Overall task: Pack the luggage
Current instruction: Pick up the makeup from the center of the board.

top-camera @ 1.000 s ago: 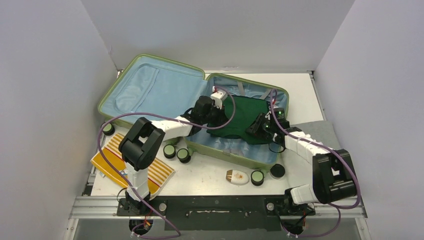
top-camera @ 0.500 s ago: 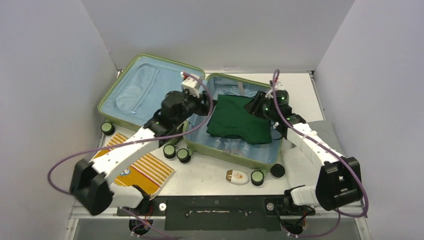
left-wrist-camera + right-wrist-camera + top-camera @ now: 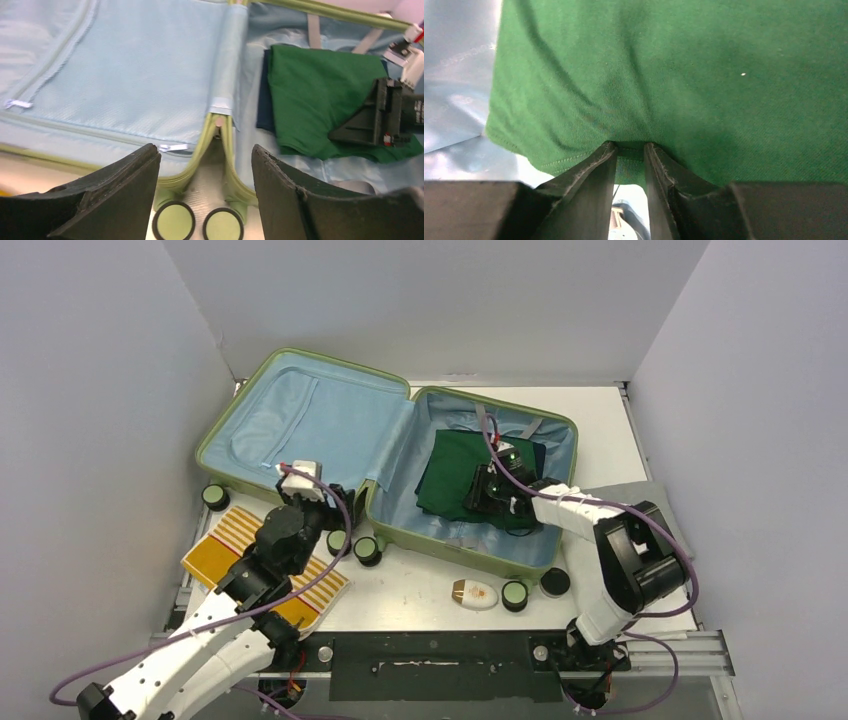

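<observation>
The luggage [image 3: 310, 425] lies open, its light-blue lined lid [image 3: 130, 75] at left and its base at right. A folded green garment [image 3: 450, 468] rests in the base on top of a dark blue one [image 3: 263, 95]. My right gripper [image 3: 478, 495] is down on the green garment [image 3: 674, 65]. In the right wrist view the right gripper [image 3: 630, 146] has its fingers nearly together, with that cloth beneath the tips. My left gripper [image 3: 338, 512] hangs open and empty just outside the hinge, above two wheels [image 3: 173, 221]. In the left wrist view the left gripper [image 3: 205, 152] shows a wide gap.
A yellow-and-white striped flat item [image 3: 225, 540] lies on the table at near left, partly under the left arm. A small white and tan bottle [image 3: 474, 594] sits near the front edge beside two more wheels [image 3: 515, 594]. Grey cloth [image 3: 640, 502] lies right of the luggage.
The left arm pulled back out of the luggage toward the near left and its gripper opened. The right gripper shifted a little to the left on the green garment and narrowed.
</observation>
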`<state>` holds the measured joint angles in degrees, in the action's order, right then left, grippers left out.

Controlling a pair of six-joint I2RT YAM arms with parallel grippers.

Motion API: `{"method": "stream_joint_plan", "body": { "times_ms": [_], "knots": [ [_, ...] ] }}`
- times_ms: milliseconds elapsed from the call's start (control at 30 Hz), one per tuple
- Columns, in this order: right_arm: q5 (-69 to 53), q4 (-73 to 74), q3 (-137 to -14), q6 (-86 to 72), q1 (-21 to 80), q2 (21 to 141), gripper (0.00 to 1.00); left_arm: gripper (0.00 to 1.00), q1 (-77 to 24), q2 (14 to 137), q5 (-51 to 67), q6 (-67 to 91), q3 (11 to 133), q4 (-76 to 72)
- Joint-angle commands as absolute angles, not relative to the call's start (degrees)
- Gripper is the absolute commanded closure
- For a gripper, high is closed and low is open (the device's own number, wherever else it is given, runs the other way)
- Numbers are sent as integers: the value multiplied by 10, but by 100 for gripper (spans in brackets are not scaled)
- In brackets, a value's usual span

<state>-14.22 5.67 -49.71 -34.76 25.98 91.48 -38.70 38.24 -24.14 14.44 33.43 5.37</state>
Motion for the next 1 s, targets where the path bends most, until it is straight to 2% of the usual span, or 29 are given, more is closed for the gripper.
{"method": "stream_joint_plan", "body": {
  "times_ms": [0, 200, 367, 500, 633, 800, 967],
  "knots": [
    [-106, 48, -492, -341, 252, 906, 68, 35, -393, 329, -330, 140, 335, 48],
    [-17, 40, -499, -296, 302, 782, 40, 34, -392, 314, -376, 99, 371, 81],
    [71, 12, -477, -253, 361, 668, 31, 30, -391, 312, -483, 79, 365, 74],
    [-22, 64, -501, -224, 381, 624, 29, 27, -391, 310, -487, 79, 345, 63],
    [-52, 153, -508, -170, 446, 593, 31, 22, -390, 315, -440, 77, 335, 53],
    [-12, 244, -477, -141, 572, 540, 34, 22, -387, 329, -399, 58, 326, 31],
    [67, 279, -461, -163, 699, 547, 36, 22, -374, 338, -360, 68, 323, 19]
  ]
}}
